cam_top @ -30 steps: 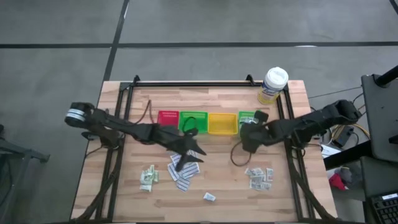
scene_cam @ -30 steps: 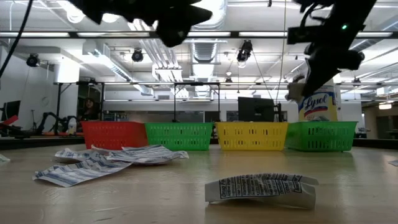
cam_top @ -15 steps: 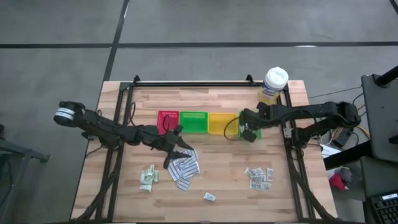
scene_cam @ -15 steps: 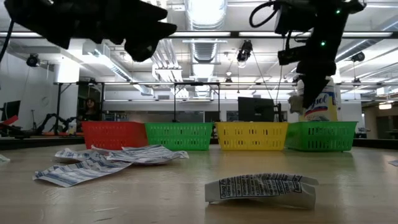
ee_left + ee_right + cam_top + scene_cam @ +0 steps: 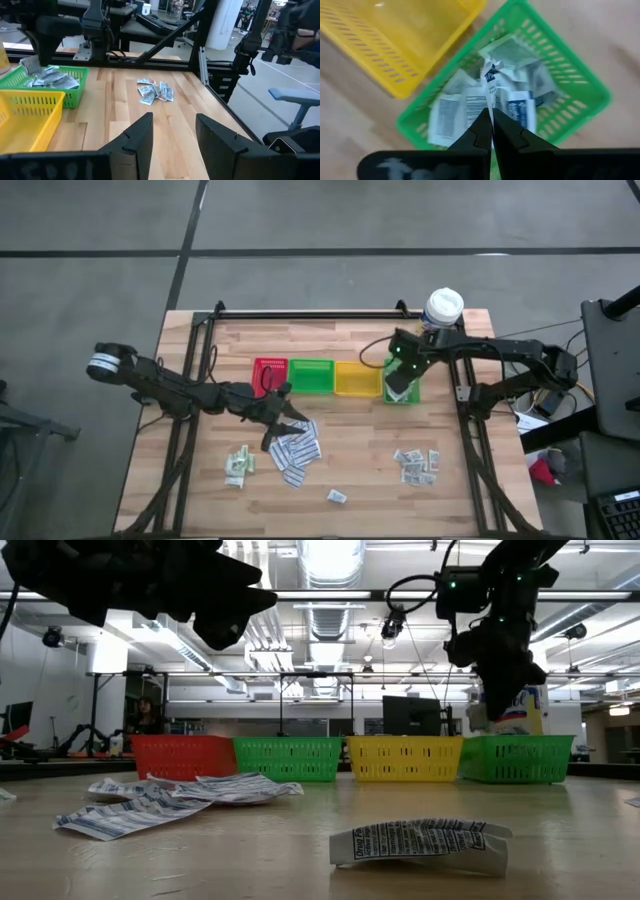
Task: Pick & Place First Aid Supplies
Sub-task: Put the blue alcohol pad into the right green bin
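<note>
Above the green tray [image 5: 580, 107] – right pincer [image 5: 491, 131] pinching a packet [image 5: 489, 77], upright

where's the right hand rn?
High view: right hand hangs over the rightmost green tray, beside the yellow tray, shut on a packet above the packets already inside.

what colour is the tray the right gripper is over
Green. The right gripper, pinching a packet, hangs over the green tray; clearest in the right wrist view.

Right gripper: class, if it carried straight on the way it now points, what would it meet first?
The right gripper, shut on a packet, points down into the far-right green tray; it would probably meet the packets piled there first.
</note>
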Available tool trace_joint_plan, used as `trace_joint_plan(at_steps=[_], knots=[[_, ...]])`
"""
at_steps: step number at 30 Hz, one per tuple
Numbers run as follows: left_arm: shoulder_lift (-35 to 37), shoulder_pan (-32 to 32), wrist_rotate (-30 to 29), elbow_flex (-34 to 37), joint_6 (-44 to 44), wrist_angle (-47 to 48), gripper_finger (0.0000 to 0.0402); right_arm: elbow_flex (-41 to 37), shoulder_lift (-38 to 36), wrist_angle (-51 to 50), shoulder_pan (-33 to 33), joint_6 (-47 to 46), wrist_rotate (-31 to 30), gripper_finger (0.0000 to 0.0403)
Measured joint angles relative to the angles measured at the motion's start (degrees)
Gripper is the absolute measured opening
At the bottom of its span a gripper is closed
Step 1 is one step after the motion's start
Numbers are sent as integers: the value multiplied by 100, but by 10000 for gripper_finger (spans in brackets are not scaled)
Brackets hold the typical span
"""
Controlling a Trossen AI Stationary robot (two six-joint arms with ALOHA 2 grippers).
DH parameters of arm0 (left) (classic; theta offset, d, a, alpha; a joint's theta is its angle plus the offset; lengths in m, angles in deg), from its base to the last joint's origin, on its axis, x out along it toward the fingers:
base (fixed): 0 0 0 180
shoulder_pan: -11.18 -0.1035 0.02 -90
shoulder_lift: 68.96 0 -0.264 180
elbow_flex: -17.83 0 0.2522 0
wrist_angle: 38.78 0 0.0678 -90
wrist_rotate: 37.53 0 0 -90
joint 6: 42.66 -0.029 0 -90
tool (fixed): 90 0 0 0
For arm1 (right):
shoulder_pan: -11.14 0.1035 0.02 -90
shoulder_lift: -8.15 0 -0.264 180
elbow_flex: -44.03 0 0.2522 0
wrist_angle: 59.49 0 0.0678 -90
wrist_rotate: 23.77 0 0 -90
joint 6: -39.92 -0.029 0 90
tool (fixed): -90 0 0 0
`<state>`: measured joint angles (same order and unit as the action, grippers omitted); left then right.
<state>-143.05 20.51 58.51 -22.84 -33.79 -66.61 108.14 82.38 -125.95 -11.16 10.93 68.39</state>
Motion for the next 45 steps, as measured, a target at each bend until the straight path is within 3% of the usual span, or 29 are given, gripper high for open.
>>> trace_joint_plan(at_steps=[5,10,16,21,34,45], knots=[[0,13,4,0,-75,3,145,0,0,334,-313,38,935,8],[0,29,6,0,-90,4,145,0,0,559,-452,44,1334,8],[0,80,27,0,-95,6,145,-34,0,492,-548,68,1230,8],[0,92,26,0,-102,8,145,-107,0,343,-554,68,695,8],[0,98,19,0,-121,8,145,-289,252,366,-546,71,450,8],[-2,101,25,0,-121,10,145,-291,647,381,-547,617,220,15]])
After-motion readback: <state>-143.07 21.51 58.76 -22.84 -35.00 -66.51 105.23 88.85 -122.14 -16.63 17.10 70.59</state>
